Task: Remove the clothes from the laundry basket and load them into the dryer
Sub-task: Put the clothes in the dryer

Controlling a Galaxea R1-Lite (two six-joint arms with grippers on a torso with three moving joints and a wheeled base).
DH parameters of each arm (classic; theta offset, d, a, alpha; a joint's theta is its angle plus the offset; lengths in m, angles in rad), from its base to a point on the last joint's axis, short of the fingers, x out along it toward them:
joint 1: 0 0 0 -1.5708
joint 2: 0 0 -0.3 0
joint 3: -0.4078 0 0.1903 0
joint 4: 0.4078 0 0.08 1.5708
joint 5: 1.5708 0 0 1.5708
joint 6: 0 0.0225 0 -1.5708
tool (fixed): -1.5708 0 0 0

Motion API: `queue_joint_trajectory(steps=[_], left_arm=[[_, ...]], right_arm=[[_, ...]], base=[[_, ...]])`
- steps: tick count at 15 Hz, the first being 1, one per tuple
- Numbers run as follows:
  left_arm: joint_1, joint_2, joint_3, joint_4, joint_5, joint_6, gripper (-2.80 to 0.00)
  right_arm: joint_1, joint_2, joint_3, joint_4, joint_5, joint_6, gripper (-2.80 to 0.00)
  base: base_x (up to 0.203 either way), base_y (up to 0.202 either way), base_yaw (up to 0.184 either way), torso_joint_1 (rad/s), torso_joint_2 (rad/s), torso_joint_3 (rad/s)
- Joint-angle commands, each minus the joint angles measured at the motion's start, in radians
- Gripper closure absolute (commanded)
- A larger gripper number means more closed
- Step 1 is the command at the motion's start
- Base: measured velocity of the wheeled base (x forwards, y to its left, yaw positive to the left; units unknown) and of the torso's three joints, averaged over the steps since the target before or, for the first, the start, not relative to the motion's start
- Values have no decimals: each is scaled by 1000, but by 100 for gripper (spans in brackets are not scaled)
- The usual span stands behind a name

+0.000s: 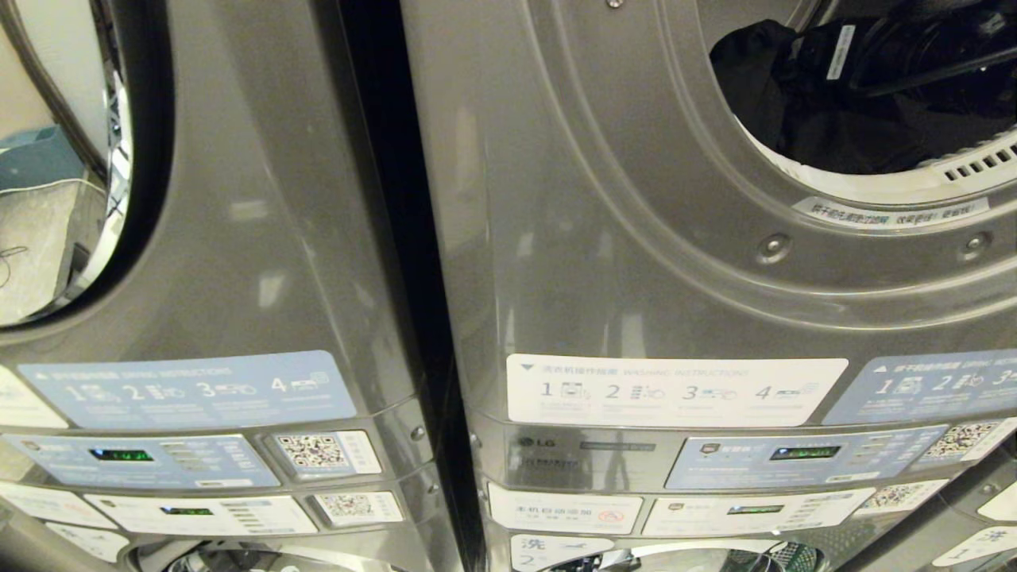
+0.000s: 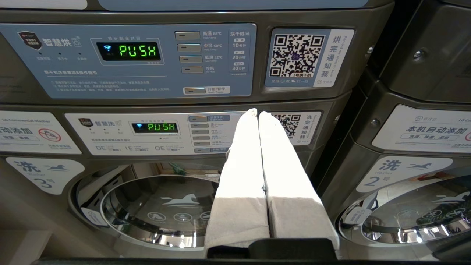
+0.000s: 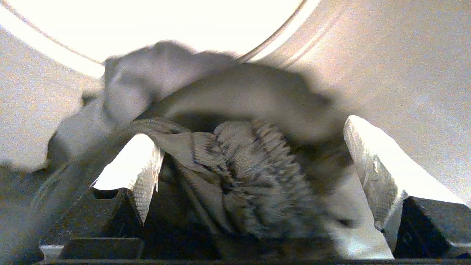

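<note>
right gripper [image 3: 250,154] – white-padded fingers spread wide, inside the dryer | grey ribbed knit garment [image 3: 239,173] bunched loosely between them, ungripped | left gripper [image 2: 257,114] pressed together, parked before washer panels | grey steel dryer's round opening [image 1: 874,179] at 2 o'clock – dark clothes [image 1: 763,71] inside

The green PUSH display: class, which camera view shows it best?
The left wrist view: both PUSH displays read clearly to the left of the shut left hand's fingers. The head view shows only small, unreadable green displays. The right wrist view shows none, only cloth.
</note>
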Motion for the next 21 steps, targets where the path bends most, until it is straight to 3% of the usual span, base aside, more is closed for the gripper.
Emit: queue_joint_trajectory(steps=[1, 4, 9, 14, 18, 21], left_arm=[[0, 0, 2, 0, 0, 0, 0], [0, 0, 2, 0, 0, 0, 0], [0, 0, 2, 0, 0, 0, 0], [0, 0, 1, 0, 0, 0, 0], [0, 0, 1, 0, 0, 0, 0], [0, 0, 2, 0, 0, 0, 0]], right_arm=[[-23, -47, 11, 3, -40, 0, -280], [-17, -115, 49, 38, -47, 7, -280], [75, -249, 82, 45, -40, 29, -280], [223, -465, 324, 32, -18, 19, -280], [229, -520, 505, 34, -15, 20, -280], [229, -500, 560, 35, -2, 20, -280]], base=[[0, 0, 0, 0, 0, 0], [0, 0, 0, 0, 0, 0], [0, 0, 0, 0, 0, 0], [0, 0, 0, 0, 0, 0], [0, 0, 0, 0, 0, 0], [0, 0, 0, 0, 0, 0]])
